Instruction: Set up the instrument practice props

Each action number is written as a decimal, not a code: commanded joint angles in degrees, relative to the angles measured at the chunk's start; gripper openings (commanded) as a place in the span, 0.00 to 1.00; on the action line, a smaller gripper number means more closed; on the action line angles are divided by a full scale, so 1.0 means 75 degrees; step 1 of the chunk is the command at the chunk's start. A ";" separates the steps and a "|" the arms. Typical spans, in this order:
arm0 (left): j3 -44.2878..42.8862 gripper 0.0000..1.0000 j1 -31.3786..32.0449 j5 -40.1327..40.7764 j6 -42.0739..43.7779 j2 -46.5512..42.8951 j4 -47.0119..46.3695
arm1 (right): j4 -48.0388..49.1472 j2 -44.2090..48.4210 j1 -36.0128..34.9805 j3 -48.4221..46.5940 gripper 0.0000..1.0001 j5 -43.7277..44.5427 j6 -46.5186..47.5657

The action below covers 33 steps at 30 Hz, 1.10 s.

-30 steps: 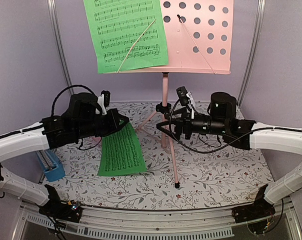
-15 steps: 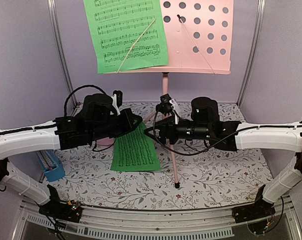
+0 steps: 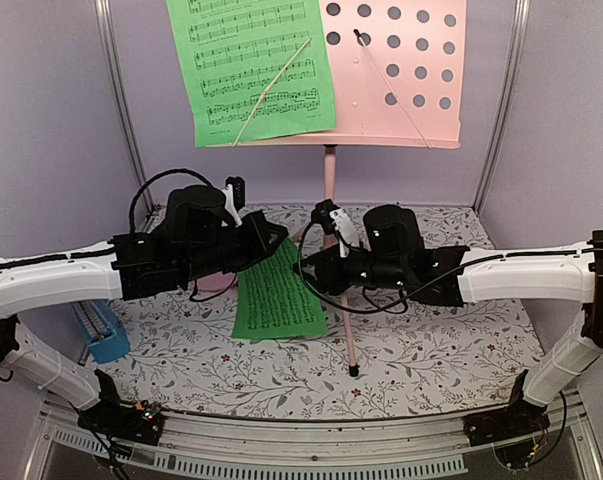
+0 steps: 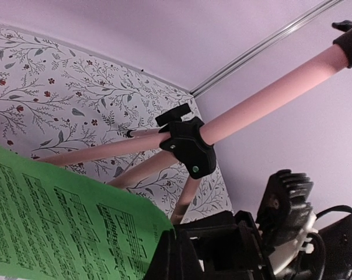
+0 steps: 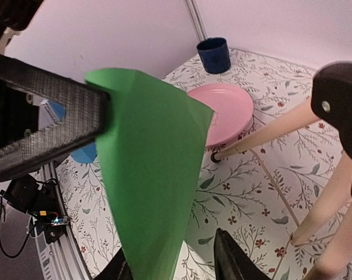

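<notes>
Above the worktop's middle, the left gripper pinches the loose green page aloft, seemingly offering it to the spread-fingered right gripper.

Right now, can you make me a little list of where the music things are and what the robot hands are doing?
Music stand: upright on the table
First green page: resting on its desk, left side
Second green page: off the table, pinched by the left gripper
Right gripper: open, that page's edge between its fingers
Metronome: on the table, far left
</notes>
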<state>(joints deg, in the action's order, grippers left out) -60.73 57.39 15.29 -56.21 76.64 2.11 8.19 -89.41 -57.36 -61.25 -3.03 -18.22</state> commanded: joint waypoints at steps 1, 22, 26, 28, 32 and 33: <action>0.0102 0.00 0.0135 0.0059 -0.0131 0.0045 -0.0371 | -0.0191 -0.0273 -0.0038 -0.0161 0.36 0.0449 0.0063; 0.0929 0.92 -0.0297 -0.0527 0.2765 -0.1645 0.0221 | -0.4661 0.1213 -0.0024 -0.1718 0.00 -0.0302 0.2869; 0.1413 0.99 -0.0666 -0.1175 0.3568 -0.2143 0.0217 | -0.5850 0.1527 -0.0011 -0.2103 0.00 -0.0259 0.3397; 0.1558 0.99 -0.0797 -0.1397 0.3977 -0.2278 0.0234 | -0.6474 0.1593 0.0019 -0.2350 0.00 -0.0347 0.3557; 0.1808 0.99 -0.0935 -0.2089 0.4929 -0.2359 0.0045 | -0.7498 0.1583 0.0041 -0.2656 0.00 -0.0553 0.3941; 0.1850 0.99 -0.0952 -0.2514 0.5099 -0.2311 -0.0028 | -0.7630 0.1576 0.0043 -0.2660 0.00 -0.0441 0.4089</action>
<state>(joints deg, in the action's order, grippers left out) -48.71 51.35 5.80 -27.49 59.46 2.70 -38.22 -78.37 -57.32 -79.29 -5.37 7.40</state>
